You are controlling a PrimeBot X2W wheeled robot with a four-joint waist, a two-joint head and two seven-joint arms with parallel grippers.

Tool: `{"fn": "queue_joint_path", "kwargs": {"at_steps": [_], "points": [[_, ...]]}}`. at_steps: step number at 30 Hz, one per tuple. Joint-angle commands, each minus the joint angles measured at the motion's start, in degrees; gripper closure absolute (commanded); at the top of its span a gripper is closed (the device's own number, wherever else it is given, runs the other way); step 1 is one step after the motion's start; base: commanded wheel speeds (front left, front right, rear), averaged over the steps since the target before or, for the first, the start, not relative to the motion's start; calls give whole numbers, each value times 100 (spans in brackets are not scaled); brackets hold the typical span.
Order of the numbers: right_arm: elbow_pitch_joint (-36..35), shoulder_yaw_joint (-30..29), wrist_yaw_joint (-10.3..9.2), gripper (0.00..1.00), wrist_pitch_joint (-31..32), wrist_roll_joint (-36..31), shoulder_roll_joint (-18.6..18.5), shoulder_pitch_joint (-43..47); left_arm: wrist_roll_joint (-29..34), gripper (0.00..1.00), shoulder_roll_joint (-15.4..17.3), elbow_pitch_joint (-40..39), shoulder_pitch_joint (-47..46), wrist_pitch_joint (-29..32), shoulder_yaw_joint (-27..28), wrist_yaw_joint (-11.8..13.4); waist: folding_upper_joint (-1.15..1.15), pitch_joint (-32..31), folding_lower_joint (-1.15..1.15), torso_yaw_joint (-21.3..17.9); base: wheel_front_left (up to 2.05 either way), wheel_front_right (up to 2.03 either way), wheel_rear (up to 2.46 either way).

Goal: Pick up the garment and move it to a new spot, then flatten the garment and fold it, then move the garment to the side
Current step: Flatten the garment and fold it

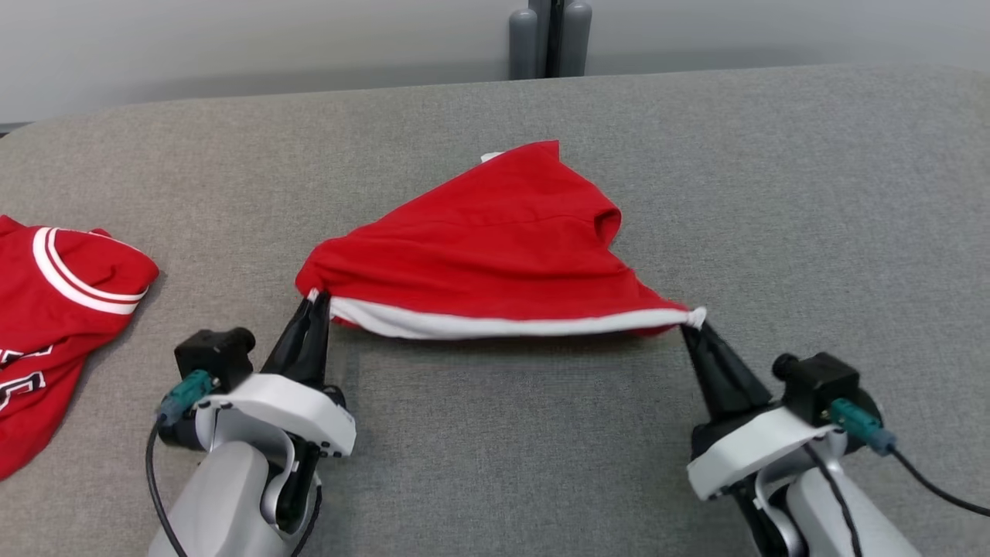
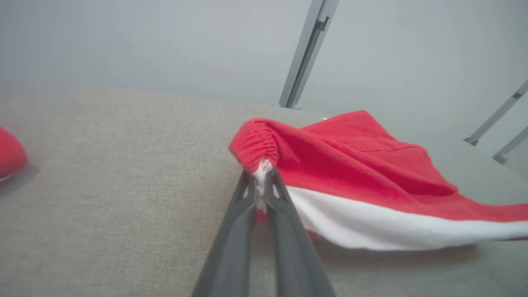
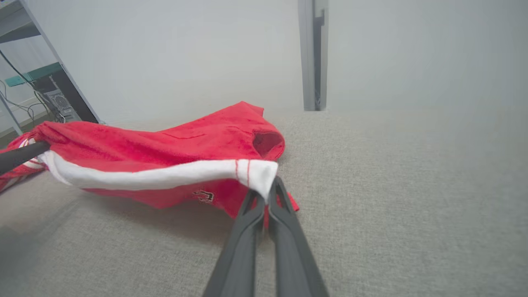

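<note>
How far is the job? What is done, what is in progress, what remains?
Looks done: the grasp; left hand and right hand are each shut on one end of the white-trimmed edge of the red garment. In hand: that edge hangs stretched between them above the grey surface, the far part resting on it. Left: flattening, folding, moving it aside.

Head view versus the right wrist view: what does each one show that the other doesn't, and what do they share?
Head view: a second red jersey with white stripes, lying at the left edge.
Right wrist view: a small dark logo on the garment's underside, and a rack with equipment at far left.
Both: the red garment stretched by its white band between the left gripper and right gripper, jaws shut on its ends, over the grey surface.
</note>
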Motion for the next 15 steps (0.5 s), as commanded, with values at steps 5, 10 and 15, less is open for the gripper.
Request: {"fn": "queue_joint_path", "kwargs": {"at_steps": [5,10,15], "points": [[-656,-322,7,100,-11,-228,-248,-203,-370,100,288,-967,-153,442,-12,-201,0,-99,0,-30,0,0,0],[-1273,-625,4,100,-10,-363,-479,-464,-823,100,703,-2243,-277,1295,-61,-269,0,-236,0,-14,0,0,0],[-1699,-827,4,100,-11,-489,-722,-707,-1429,100,964,-3239,-433,2103,-3,-288,0,-393,0,-9,0,0,0]]}}
